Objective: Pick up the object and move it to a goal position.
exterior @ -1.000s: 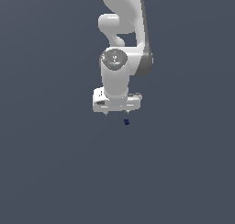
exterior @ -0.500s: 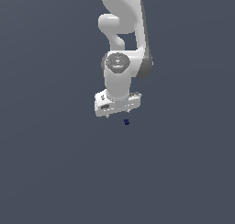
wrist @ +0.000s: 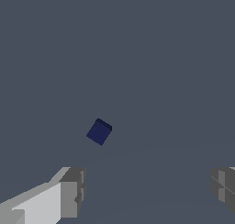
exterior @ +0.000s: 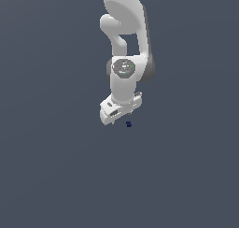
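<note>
The pincer point(exterior: 122, 117) is spread wide and holds nothing; the small navy cube point(wrist: 99, 131) lies just beyond its fingertips point(wrist: 72, 191), untouched.

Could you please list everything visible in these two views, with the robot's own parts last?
Cube: one, dark navy blue, small, lying on the floor apart from the hand, just below it in the exterior view; in the wrist view it sits ahead of the fingers, not between them.
Floor: one, plain slate grey, filling the rest of both views.
Arm: one, white, coming down from the top of the exterior view.
Hand: one, white, low over the floor; grey fingertips stand wide apart, holding nothing.
</note>
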Controlling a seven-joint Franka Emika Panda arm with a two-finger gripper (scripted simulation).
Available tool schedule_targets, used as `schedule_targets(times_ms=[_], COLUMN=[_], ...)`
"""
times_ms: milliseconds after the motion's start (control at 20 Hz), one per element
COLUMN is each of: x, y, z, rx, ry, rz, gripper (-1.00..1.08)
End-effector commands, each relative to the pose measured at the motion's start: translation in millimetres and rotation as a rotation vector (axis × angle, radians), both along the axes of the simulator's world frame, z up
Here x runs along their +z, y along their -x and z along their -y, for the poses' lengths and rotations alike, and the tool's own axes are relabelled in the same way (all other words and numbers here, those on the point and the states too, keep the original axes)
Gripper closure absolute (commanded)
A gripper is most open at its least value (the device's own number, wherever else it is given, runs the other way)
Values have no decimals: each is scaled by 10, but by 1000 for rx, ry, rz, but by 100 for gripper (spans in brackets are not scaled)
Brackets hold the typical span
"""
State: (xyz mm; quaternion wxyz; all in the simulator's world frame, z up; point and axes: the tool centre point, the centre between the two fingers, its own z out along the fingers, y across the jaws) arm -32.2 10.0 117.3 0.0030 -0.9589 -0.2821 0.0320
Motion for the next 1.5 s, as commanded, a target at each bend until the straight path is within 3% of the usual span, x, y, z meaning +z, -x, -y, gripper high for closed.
schedule_targets(times_ms=[0,1050,1450], x=[-49,-417,-504], y=[14,157,203], z=[-26,-295,-385], rx=[80,738,918], ry=[-2,-30,-39], rz=[3,34,46], gripper=[-92,-92,-92])
